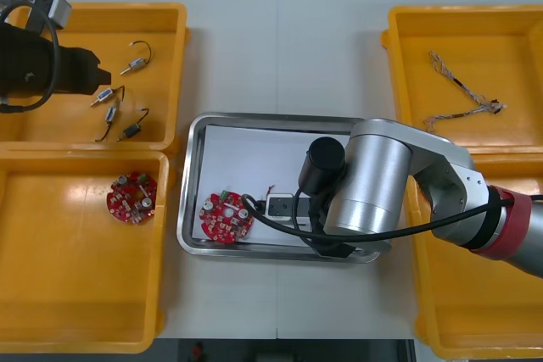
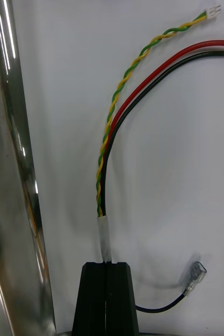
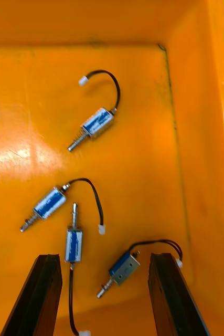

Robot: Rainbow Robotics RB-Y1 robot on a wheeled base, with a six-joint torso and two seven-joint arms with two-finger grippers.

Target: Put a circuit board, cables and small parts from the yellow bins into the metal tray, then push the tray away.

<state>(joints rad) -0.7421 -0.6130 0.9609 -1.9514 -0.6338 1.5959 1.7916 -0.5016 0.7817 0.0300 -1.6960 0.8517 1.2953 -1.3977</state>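
Over the white floor of the metal tray (image 2: 7, 157), the right pincer (image 2: 106, 268) pinches the taped end of a cable bundle (image 2: 114, 105), which runs straight out from its fingertips, then curves off from the tray wall. The left pincer (image 3: 104, 260) hovers spread over small metal parts (image 3: 74, 244).

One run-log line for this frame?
right gripper: shut on cable bundle, in metal tray | left gripper: open over small metal parts, yellow bin | circuit board: in tray

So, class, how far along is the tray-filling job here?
Done: one circuit board lies in the metal tray. In hand: the right gripper is shut on a cable bundle inside the tray. Left: small metal parts, with the open left gripper above them, then pushing the tray.
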